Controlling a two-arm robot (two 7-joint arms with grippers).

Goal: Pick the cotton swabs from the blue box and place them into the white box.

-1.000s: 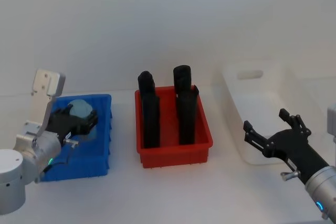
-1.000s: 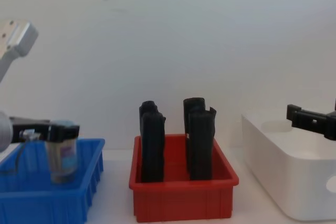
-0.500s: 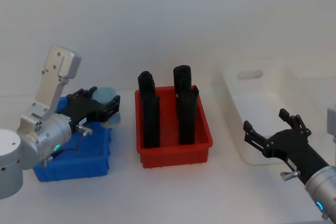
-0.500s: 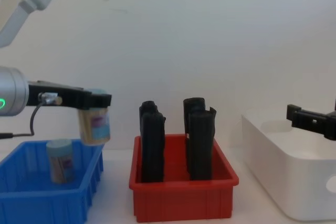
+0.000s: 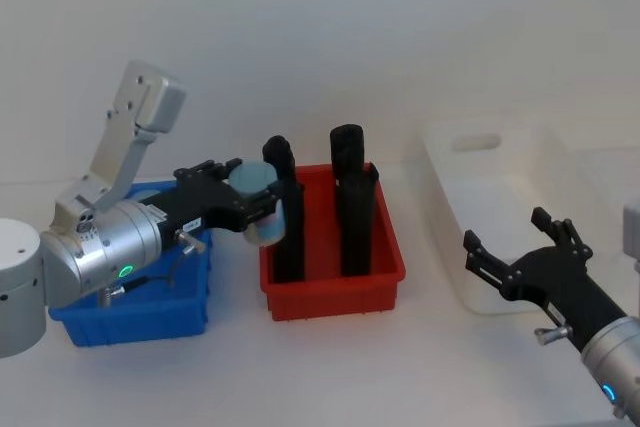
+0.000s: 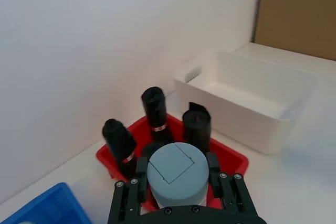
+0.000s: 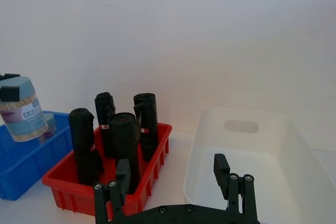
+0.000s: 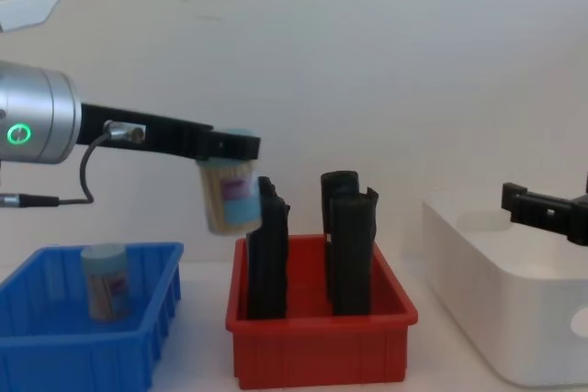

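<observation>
our left end effector grips an upright cotton swabs jar over the red bin's edge, with the white box at 3 o'clock by our released right end effector.

I see all views bright and evenly lit, with a soft light that seems to come from above. The white box almost melts into the pale table and wall. Under the red bin and the blue box lie only thin, faint shadows. The black rolls stay dark, with little detail. The lid of the cotton swabs catches the light and looks pale. A small green lamp glows on the left arm
</observation>
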